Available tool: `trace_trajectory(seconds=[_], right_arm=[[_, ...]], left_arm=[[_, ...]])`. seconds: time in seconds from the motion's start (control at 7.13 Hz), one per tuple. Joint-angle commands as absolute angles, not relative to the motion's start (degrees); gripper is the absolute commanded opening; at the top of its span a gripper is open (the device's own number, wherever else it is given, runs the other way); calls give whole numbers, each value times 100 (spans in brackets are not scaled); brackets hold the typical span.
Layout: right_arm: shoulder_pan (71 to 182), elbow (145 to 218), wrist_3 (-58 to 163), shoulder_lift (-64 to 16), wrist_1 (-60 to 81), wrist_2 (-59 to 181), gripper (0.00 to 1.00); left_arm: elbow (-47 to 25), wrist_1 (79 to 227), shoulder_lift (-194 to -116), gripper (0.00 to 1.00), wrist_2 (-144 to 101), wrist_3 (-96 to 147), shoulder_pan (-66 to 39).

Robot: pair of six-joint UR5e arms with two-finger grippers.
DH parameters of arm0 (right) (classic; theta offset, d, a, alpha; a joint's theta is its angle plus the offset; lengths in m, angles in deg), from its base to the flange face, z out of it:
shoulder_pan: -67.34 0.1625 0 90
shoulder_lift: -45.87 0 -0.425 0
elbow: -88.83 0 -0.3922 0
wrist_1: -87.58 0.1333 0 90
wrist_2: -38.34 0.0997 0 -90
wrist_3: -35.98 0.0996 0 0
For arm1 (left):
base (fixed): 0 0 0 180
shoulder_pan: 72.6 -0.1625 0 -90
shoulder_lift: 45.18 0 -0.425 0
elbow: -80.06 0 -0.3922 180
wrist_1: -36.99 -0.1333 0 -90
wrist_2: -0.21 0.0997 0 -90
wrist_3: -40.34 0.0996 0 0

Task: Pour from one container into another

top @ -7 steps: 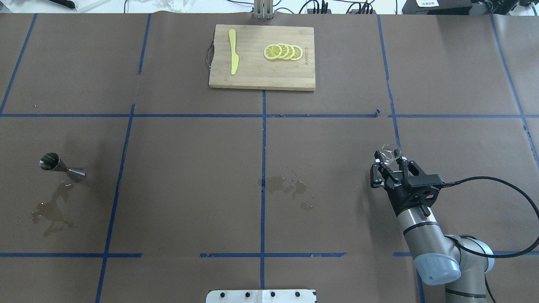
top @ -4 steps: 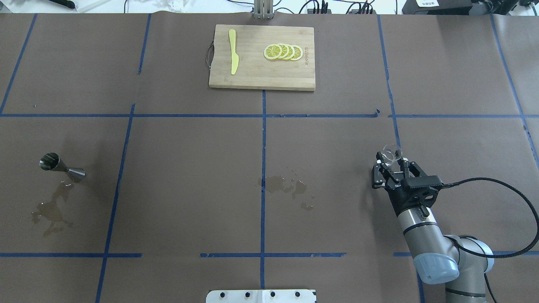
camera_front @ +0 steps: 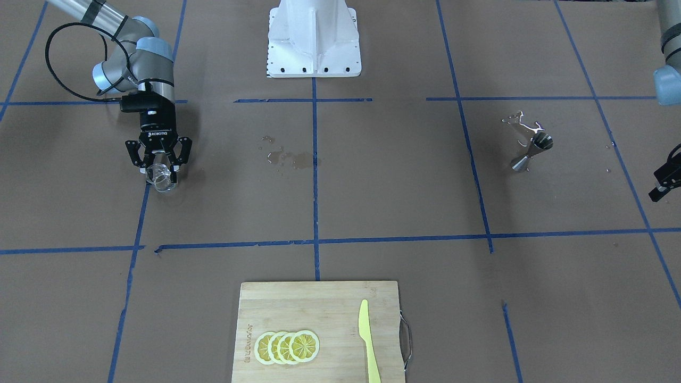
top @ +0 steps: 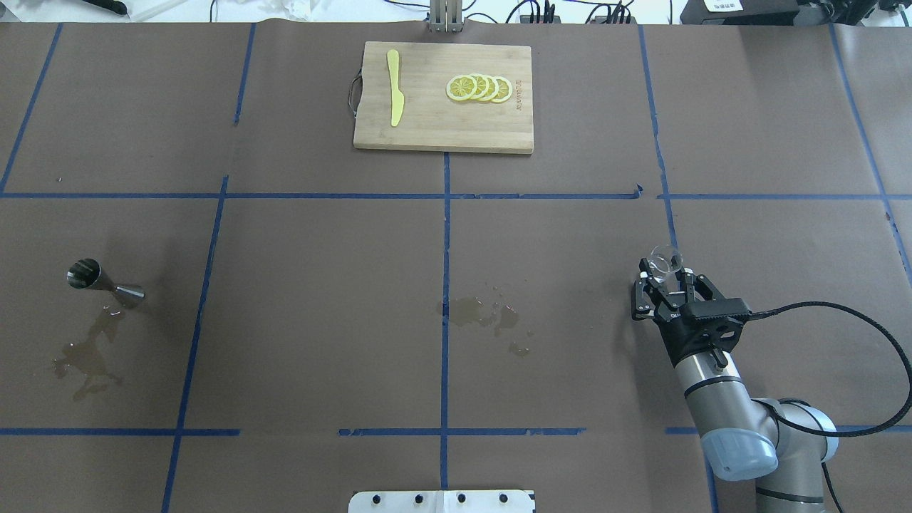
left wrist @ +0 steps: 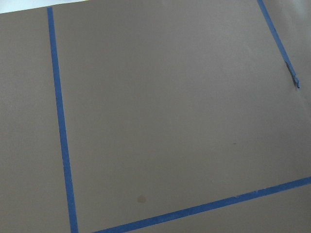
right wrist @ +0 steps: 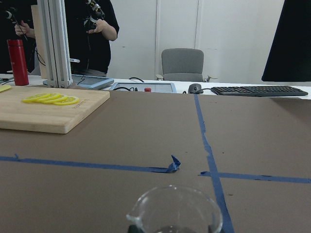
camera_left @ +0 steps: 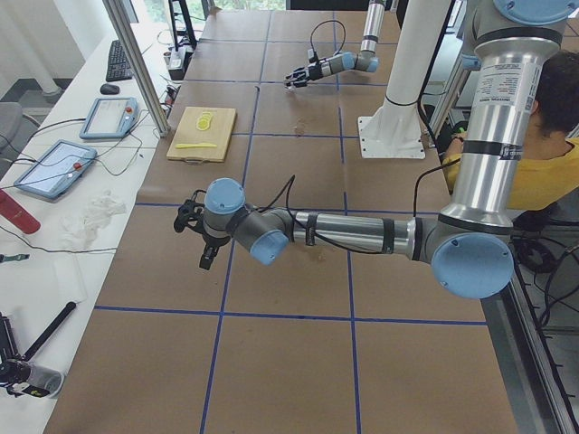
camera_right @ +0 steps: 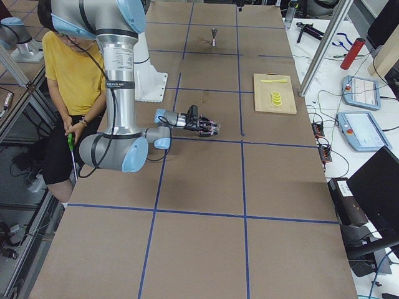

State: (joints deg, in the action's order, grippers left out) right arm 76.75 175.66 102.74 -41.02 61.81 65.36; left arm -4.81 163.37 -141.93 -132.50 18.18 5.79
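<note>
Right jaws: the right gripper [top: 665, 271] reaches in low from the lower right of the overhead view. Its jaws are closed partway onto the glass cup [top: 664, 256], one finger on each side.
Glass cup: one, upright in that grip, in the right half of the overhead view, right by a blue tape line [top: 659, 171]. Whether its foot touches the worktop [top: 320, 285] cannot be told.
Left jaws: the left gripper [camera_left: 204, 256] hangs over bare brown paper at the right edge of the front-facing view. Its jaws stand fully open.
Room: brown paper runs leftward from the cup across the overhead view, broken by tape lines, both wet patches and the jigger.
Jigger: one jigger [top: 107, 281], upright near the left edge of the overhead view, well apart from the cup. The left wet patch [top: 89, 353] lies just below it.
Wet patches: two.
Far edge: one cutting board [top: 427, 121] at top centre, close to the worktop's far edge.
On the board: four overlapping lemon slices [top: 479, 87] on its right half and one yellow knife [top: 394, 89] on its left.
</note>
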Motion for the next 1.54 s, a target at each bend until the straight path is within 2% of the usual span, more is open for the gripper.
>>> trace_trajectory(seconds=[0.0,0.14,0.42,0.7,0.84,0.98,1.26,1.4], right_arm=[[7666,17549,10287,-4105,6426,6559,21],[7657,17531,10269,-4122,6507,6550,31],[7648,17444,10269,-4105,6508,6550,38],[7648,17409,10269,-4114,6508,6550,38],[7648,17400,10269,-4105,6508,6550,43],[7648,17408,10260,-4131,6516,6559,49],[7648,17426,10251,-4140,6508,6550,69],[7648,17426,10251,-4140,6516,6550,72]], left_arm=[[-502,16338,-14186,100,-13250,1811,580],[-511,16338,-14186,100,-13250,1793,580],[-564,16338,-14186,100,-13250,1767,580],[-590,16338,-14177,100,-13250,1767,588],[-599,16338,-14177,100,-13250,1758,588],[-607,16338,-14177,100,-13250,1758,588],[-607,16347,-14177,100,-13250,1758,588],[-616,16347,-14177,100,-13250,1758,588]])
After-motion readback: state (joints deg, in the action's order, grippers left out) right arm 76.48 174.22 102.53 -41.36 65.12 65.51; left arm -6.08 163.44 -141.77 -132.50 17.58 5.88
